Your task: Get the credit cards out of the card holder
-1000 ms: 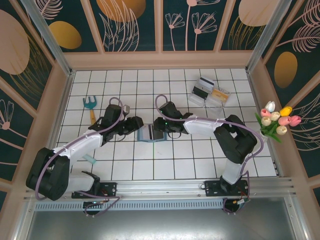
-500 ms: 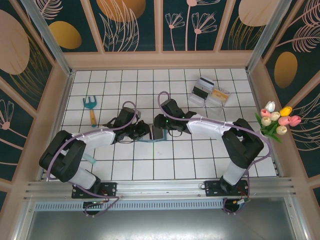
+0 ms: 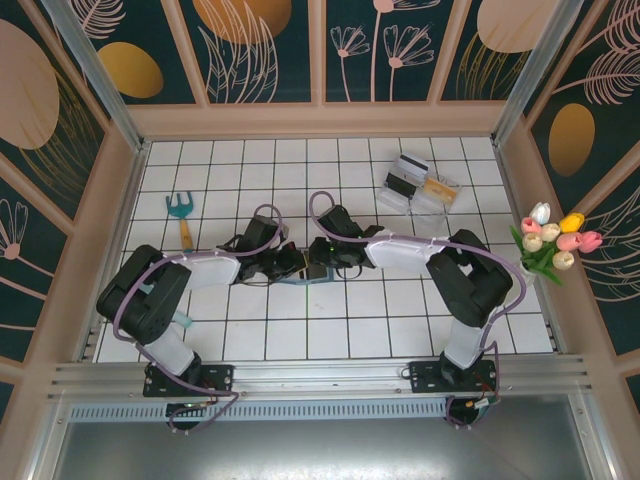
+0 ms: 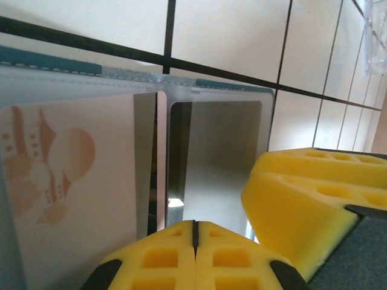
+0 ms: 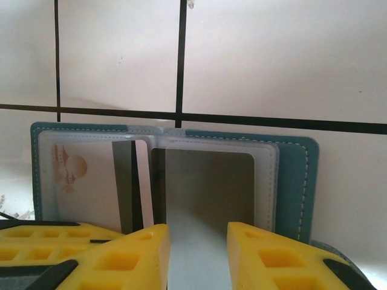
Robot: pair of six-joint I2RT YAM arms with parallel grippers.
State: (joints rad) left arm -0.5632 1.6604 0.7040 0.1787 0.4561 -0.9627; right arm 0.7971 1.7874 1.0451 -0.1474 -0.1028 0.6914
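The teal card holder (image 5: 296, 181) lies open on the white tiles, and both grippers meet over it in the top view. Its left clear sleeve holds a pale pink credit card (image 4: 60, 181) with an orange print. A grey credit card (image 5: 205, 175) sits in the right sleeve. My left gripper (image 4: 195, 232) is shut over the holder's middle, at the fold. A thin dark line runs between its pads; I cannot tell if anything is pinched. My right gripper (image 5: 198, 254) stands open over the right sleeve, which shows flat between its fingers.
A clear plastic tray (image 3: 420, 188) with a striped grey card and an orange one stands at the back right. A blue garden fork (image 3: 181, 212) lies at the left. Tulips (image 3: 555, 240) lean at the right wall. Panelled walls close in three sides.
My left gripper slid right and down to the holder's middle and closed from open to shut. The right gripper stayed over the holder, barely moving.
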